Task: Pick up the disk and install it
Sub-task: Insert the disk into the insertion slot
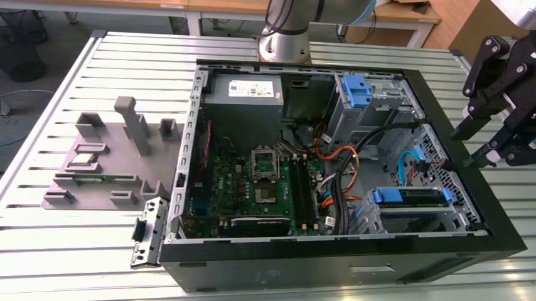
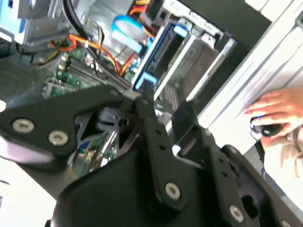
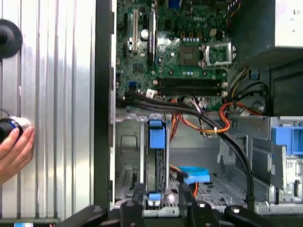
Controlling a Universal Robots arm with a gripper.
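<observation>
The disk (image 1: pixel 408 196) sits in the metal drive cage (image 1: pixel 418 216) at the corner of the open computer case (image 1: pixel 335 251), on the exterior view's right, with blue rails at both of its ends. In the first wrist view the disk (image 3: pixel 156 156) is seen edge-on, standing between the cage's walls, with a blue tab at each end. In the second wrist view it (image 2: pixel 158 52) lies just beyond the fingertips.

The pincer (image 1: pixel 479 147) hangs above the case's edge on the exterior view's right, near the cage but apart from the disk. Its fingers are spread apart and hold nothing. In the first wrist view the pincer (image 3: pixel 162 198) has one finger on either side of the disk's line.

Orange and black cables (image 1: pixel 348 157) run from the cage toward the green motherboard (image 1: pixel 251 188). A grey power-supply box (image 1: pixel 245 91) and a bare blue bracket (image 1: pixel 356 91) sit along the case's far side.

The case rests on a slotted metal worktop (image 1: pixel 84 251), beside a grey fixture (image 1: pixel 109 157) on the exterior view's left. A person's hand (image 3: pixel 14 146) rests on the worktop over a dark, round object (image 3: pixel 7 128).
</observation>
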